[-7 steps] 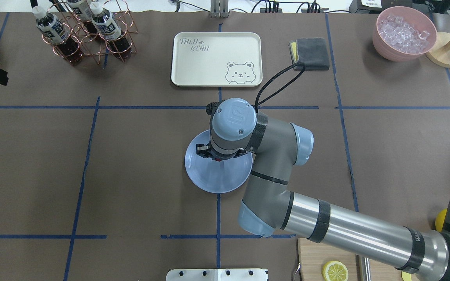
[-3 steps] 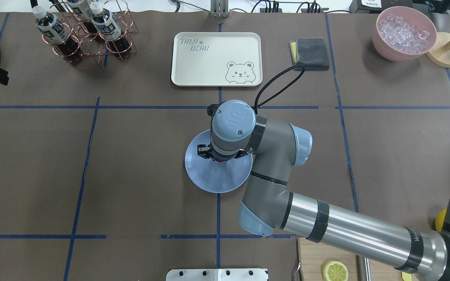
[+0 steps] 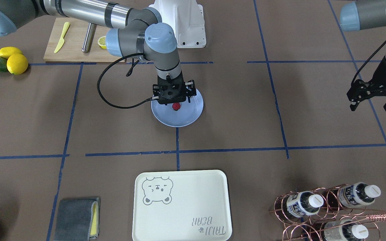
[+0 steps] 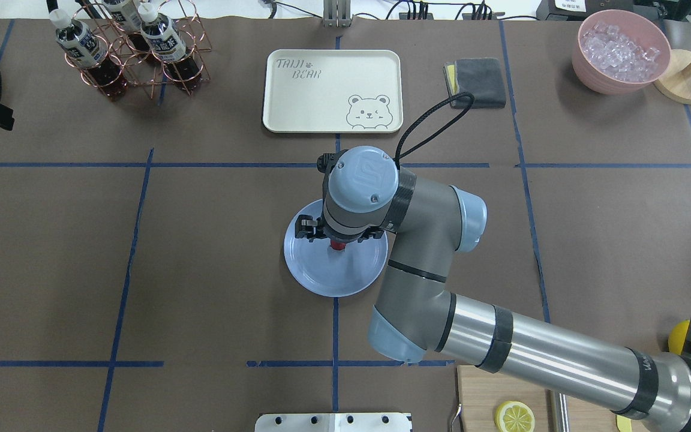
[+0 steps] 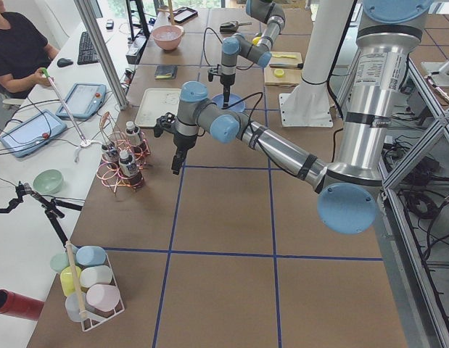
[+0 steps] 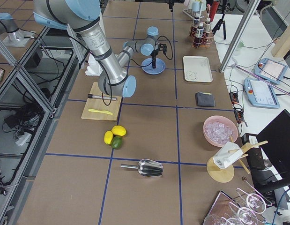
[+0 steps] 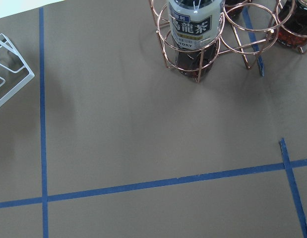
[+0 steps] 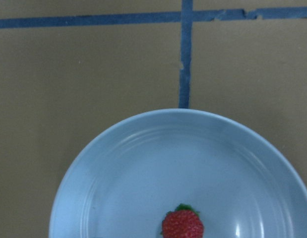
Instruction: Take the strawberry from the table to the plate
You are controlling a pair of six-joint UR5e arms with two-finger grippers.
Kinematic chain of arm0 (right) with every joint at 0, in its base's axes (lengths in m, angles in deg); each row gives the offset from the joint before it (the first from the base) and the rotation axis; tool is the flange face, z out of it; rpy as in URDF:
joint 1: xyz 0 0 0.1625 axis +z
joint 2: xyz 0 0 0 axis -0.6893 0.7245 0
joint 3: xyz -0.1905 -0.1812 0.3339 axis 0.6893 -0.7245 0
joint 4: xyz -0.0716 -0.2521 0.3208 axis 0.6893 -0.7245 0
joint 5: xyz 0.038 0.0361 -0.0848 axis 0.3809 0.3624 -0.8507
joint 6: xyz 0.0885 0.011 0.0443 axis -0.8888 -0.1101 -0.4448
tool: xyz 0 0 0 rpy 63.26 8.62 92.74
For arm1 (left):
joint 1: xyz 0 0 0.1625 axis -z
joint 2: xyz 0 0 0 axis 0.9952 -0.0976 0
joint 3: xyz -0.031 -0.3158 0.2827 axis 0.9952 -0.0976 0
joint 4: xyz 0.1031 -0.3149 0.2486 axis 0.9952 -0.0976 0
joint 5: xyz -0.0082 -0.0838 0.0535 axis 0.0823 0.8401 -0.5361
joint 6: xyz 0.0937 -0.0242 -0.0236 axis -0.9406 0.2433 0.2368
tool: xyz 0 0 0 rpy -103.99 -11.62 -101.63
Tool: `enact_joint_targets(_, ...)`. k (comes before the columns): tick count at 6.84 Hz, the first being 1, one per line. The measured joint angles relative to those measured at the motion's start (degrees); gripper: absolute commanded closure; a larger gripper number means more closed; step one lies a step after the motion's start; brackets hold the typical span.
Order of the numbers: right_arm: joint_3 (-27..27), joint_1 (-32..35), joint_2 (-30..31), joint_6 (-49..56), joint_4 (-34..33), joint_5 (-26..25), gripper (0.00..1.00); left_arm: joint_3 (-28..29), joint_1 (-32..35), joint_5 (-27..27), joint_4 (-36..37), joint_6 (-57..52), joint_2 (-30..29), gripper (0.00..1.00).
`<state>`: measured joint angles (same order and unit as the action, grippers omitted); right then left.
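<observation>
The strawberry (image 3: 176,106), small and red with a green tip, lies on the light-blue plate (image 3: 193,115) at the middle of the table (image 3: 112,127). My right gripper (image 3: 175,100) hangs straight over it, open, with its fingers spread and clear of the berry. The right wrist view looks down on the strawberry (image 8: 182,224) resting inside the plate (image 8: 118,163), and no fingers show there. From overhead the berry (image 4: 337,245) peeks out under the wrist, on the plate (image 4: 321,276). My left gripper (image 3: 370,106) hovers open and empty far off at the table's left side.
A cream bear tray (image 4: 333,90) and a grey cloth (image 4: 477,82) lie beyond the plate. A copper rack of bottles (image 4: 129,48) stands at the far left, a pink bowl of ice (image 4: 621,57) at the far right. Lemons (image 3: 12,60) and a cutting board (image 3: 75,40) are near the robot's right.
The right wrist has risen a little above the plate and more of the strawberry shows beneath it. The berry stays on the plate. The left arm has not moved.
</observation>
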<state>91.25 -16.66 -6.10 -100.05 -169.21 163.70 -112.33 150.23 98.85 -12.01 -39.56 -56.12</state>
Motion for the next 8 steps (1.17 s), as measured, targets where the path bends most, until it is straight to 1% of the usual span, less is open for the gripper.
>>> enact_joint_targets(1, 5.0, 1.7, 0.7, 0.6, -6.1, 0.6, 0.0, 0.0, 0.2, 0.3, 0.0, 0.0, 0.0, 0.0)
enact_joint_targets(2, 11.4, 3.9, 2.6, 3.1, -13.3, 1.1, 0.0, 0.0, 0.6, 1.4, 0.0, -0.1, 0.1, 0.0)
enact_joint_targets(3, 18.0, 7.3, 6.2, 8.5, -18.9, 2.2, 0.0, -0.1, 1.4, 2.6, 0.2, -0.2, 0.2, 0.0)
enact_joint_targets(4, 22.9, 12.1, 10.9, 15.5, -21.5, 4.8, 0.0, -0.2, 2.5, 3.6, 0.9, -1.2, 0.3, 0.0)
enact_joint_targets(5, 25.4, 18.7, 16.3, 24.4, -22.4, 9.3, 0.0, 0.0, 4.7, 5.6, 2.6, -4.9, 0.4, 0.0)
enact_joint_targets(6, 26.2, 26.4, 22.2, 35.1, -22.7, 14.8, 0.0, 0.4, 7.8, 7.9, 4.4, -10.6, 1.2, 0.0)
enact_joint_targets(7, 26.0, 34.7, 28.5, 47.0, -22.8, 20.4, 0.0, 1.5, 11.3, 10.0, 5.5, -16.8, 2.7, 0.0)
enact_joint_targets(8, 24.7, 43.0, 34.5, 59.0, -22.8, 25.6, 0.0, 3.7, 14.5, 11.6, 5.9, -22.6, 3.7, 0.0)
